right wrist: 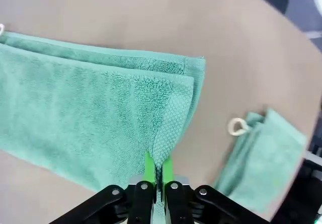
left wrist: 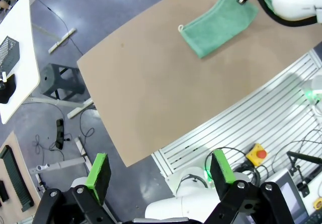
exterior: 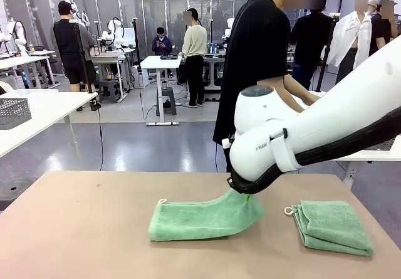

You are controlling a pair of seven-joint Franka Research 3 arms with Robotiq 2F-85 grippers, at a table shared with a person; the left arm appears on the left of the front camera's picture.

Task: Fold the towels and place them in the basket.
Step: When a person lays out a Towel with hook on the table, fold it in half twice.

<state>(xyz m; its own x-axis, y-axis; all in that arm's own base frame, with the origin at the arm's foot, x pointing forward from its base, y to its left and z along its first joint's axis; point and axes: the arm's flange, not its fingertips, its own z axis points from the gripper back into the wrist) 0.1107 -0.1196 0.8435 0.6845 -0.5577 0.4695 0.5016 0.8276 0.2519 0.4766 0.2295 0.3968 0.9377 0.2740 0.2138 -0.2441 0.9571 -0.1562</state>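
Observation:
A mint-green towel (exterior: 200, 219) lies folded lengthwise in the middle of the brown table (exterior: 81, 229). Its right end is lifted off the surface. My right gripper (right wrist: 157, 166) is shut on that raised corner of the towel (right wrist: 90, 113), its green pads pressed together on the cloth. In the front view the right gripper (exterior: 241, 192) is mostly hidden under the white wrist. A second towel (exterior: 332, 226), folded small with a white loop, rests at the table's right. My left gripper (left wrist: 160, 171) hangs open and empty, high above the table's near edge. The basket is in view.
A person in black (exterior: 250, 72) stands just beyond the table's far edge. A grey mesh basket (exterior: 12, 111) sits on a separate white table at the far left. The table's far left is bare.

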